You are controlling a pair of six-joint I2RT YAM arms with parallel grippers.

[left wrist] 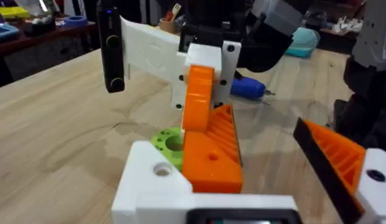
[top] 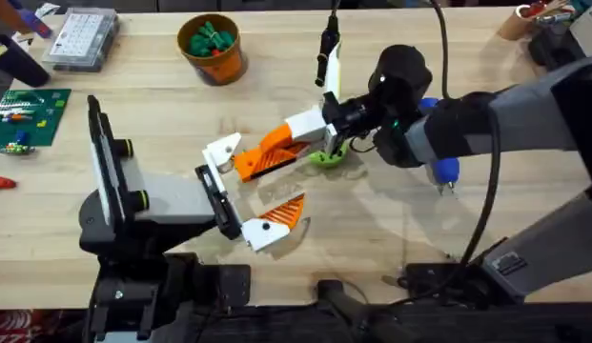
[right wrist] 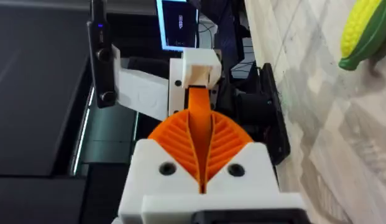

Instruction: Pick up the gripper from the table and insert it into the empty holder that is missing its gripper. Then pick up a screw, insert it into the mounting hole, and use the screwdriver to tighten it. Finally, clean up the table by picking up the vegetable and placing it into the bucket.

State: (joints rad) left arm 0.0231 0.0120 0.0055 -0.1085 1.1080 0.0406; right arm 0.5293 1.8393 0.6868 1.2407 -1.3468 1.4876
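STEP: insertion | right claw (top: 276,151) is clamped on the gripper (top: 294,126), held well above the bench (top: 162,114) beside the holder's (top: 215,191) empty slot | left claw (top: 240,191): wide, idle | NEXT: line the white base up, seat it.

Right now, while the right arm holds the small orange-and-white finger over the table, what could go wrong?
1. The right tool seems to pinch the gripper by its tapered orange tip alone, so it may twist or slip when pressed into the holder.
2. The green ring lies well below it, off to the side; going lower could catch it.
3. The screwdriver lies beside the right arm; a swing might roll it.
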